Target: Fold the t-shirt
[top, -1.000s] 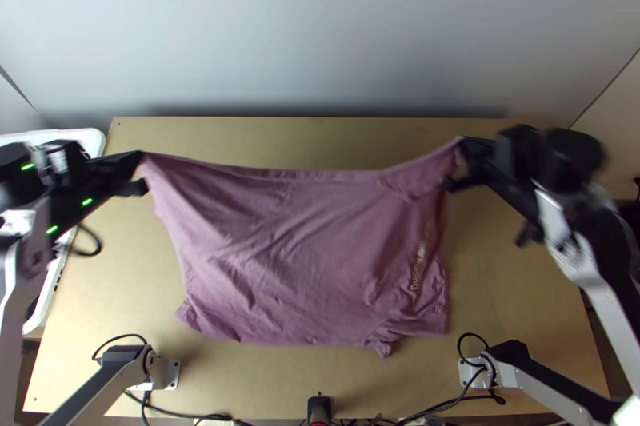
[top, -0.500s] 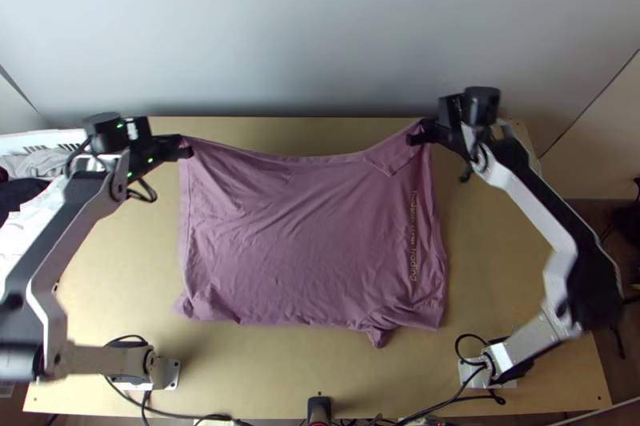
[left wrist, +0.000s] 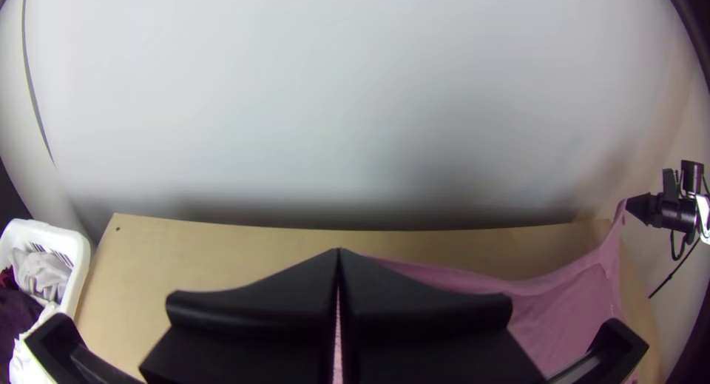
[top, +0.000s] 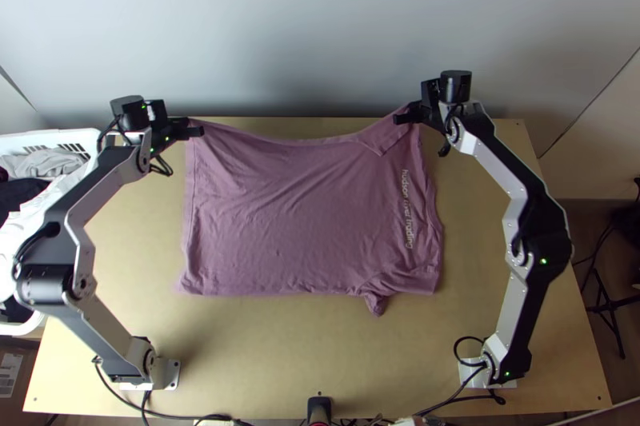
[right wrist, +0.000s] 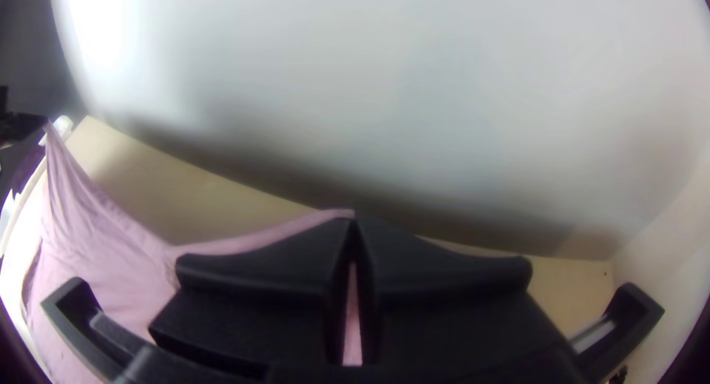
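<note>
The pink t-shirt (top: 296,210) hangs from both grippers by its far corners, its far edge sagging between them and the rest stretched toward the table's near side. My left gripper (top: 194,129) is shut on the far left corner, and my right gripper (top: 406,114) is shut on the far right corner, where a flap folds over. Print runs along the shirt's right side. In the left wrist view, my left gripper (left wrist: 339,258) has its fingertips together on the cloth (left wrist: 547,310). In the right wrist view, my right gripper (right wrist: 353,225) pinches the cloth (right wrist: 118,251).
A white laundry basket (top: 80,138) with clothes stands at the table's left. A pale wall (top: 320,34) rises behind the wooden table (top: 280,346). Black cables (top: 200,416) and a small black device (top: 319,410) lie at the near edge.
Both grippers have moved toward the table's far edge and somewhat closer together, carrying the shirt's corners. The shirt's near hem has slid away from the table's near edge.
</note>
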Robot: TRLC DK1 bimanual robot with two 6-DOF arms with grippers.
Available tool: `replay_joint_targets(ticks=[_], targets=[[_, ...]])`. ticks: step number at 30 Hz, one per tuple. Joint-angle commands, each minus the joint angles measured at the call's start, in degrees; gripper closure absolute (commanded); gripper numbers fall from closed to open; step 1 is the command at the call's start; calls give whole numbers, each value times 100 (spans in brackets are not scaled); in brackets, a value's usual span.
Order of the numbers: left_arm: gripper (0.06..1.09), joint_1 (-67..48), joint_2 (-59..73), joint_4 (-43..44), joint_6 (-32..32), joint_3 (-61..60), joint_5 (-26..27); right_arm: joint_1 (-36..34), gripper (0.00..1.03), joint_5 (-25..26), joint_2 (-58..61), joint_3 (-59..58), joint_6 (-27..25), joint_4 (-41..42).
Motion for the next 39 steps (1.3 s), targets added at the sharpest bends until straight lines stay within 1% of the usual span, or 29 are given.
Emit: replay_joint_targets(ticks=[1, 8, 12, 15, 24, 30, 39], targets=[[105, -39, 727, 742, 6, 429, -269, 13, 100, 256, 695, 543, -56, 368], [105, -39, 1447, 1603, 32, 473, -489, 49, 100, 520, 1047, 472, -144, 948], [105, -39, 1764, 1831, 41, 579, -629, 57, 100, 634, 1143, 270, -206, 1334], [105, -48, 1764, 1858, 32, 526, -682, 75, 100, 634, 1038, 15, -188, 1378], [105, -39, 1245, 1867, 41, -291, -682, 172, 100, 634, 256, -1127, -188, 1484], [105, -57, 867, 1875, 32, -713, -673, 224, 100, 634, -333, -1839, -74, 1493], [105, -109, 24, 1867, -12, -1671, -673, 365, 100, 625, -1458, -3298, -12, 1607]])
